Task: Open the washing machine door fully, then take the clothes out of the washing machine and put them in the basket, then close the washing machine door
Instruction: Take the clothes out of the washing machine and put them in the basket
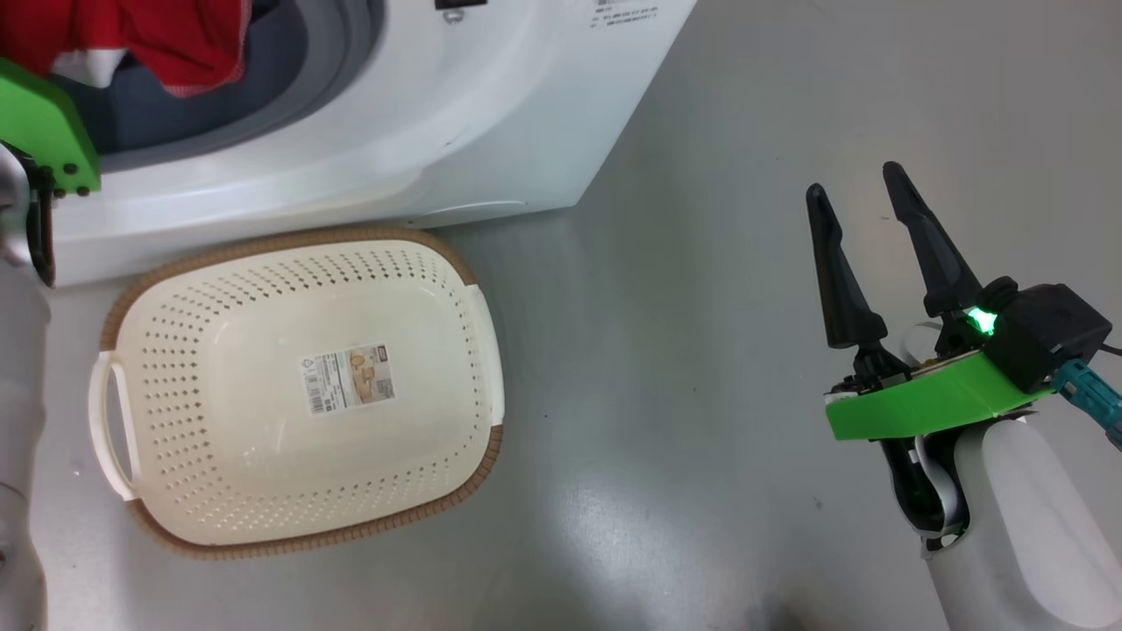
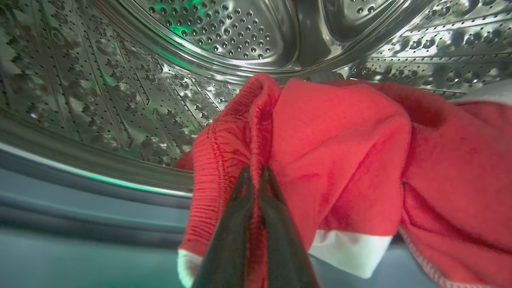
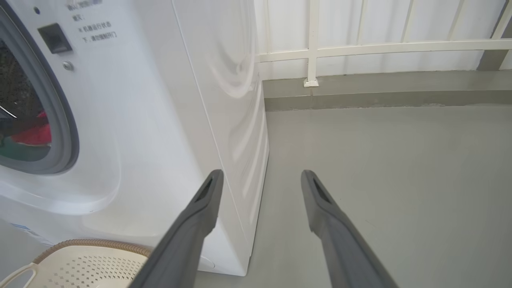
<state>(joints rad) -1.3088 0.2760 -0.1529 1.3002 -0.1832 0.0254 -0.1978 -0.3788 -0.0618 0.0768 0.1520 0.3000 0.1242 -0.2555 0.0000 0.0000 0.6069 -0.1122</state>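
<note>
The washing machine (image 1: 491, 131) stands open, the basket (image 1: 175, 368) on the floor (image 1: 701, 394) just before it, placed, we judge, for a short carry. The clothes (image 2: 340, 152) lie at the mouth of the drum (image 2: 224, 36). Our left hand (image 2: 256, 171) is pressed together, pinching a red fold; our right hand (image 1: 855, 180) hangs spread, holding nothing.

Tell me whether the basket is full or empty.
Empty. The basket shows its bare bottom and sticker; the red clothes are at the washing machine opening.

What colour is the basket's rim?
Brown with a woven look, around the cream basket; the head view shows it best.
</note>
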